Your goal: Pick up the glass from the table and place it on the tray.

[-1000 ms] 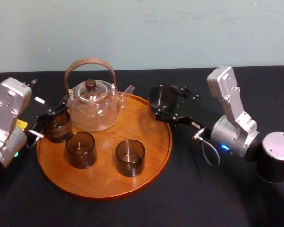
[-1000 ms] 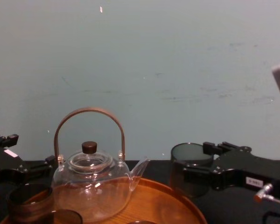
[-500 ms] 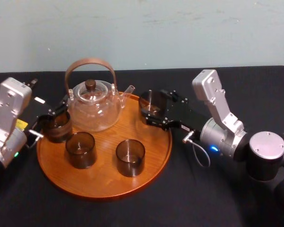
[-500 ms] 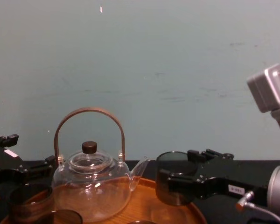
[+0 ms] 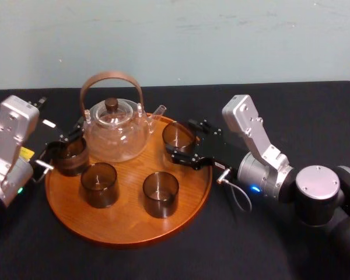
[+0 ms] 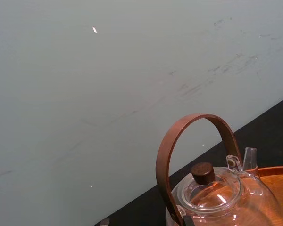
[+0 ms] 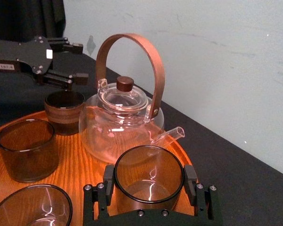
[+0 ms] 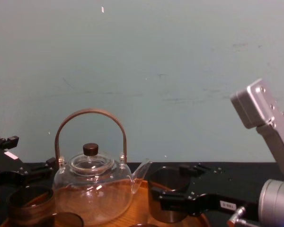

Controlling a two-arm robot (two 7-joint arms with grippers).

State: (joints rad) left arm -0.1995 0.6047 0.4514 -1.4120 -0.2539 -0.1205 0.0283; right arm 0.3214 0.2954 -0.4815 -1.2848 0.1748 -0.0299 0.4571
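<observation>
My right gripper (image 7: 149,184) holds a clear smoky glass (image 7: 148,176), with one finger pressing each side of it. In the head view that glass (image 5: 178,137) sits low over the back right part of the round orange-brown tray (image 5: 128,227), next to the teapot's spout. Whether it touches the wood I cannot tell. From the chest, the glass (image 8: 168,194) hangs at rim height in the right gripper (image 8: 173,202). My left gripper (image 5: 63,146) stands open at the tray's left edge, beside a dark glass (image 5: 70,156).
A clear glass teapot (image 5: 114,131) with a brown arched handle stands at the tray's back. Two more smoky glasses (image 5: 99,184) (image 5: 161,193) stand on the tray's front half. Black cloth covers the table, and a pale wall rises behind it.
My right gripper has carried the glass leftward, from outside the tray's right rim to over the tray, and lowered it. The left arm has stayed still.
</observation>
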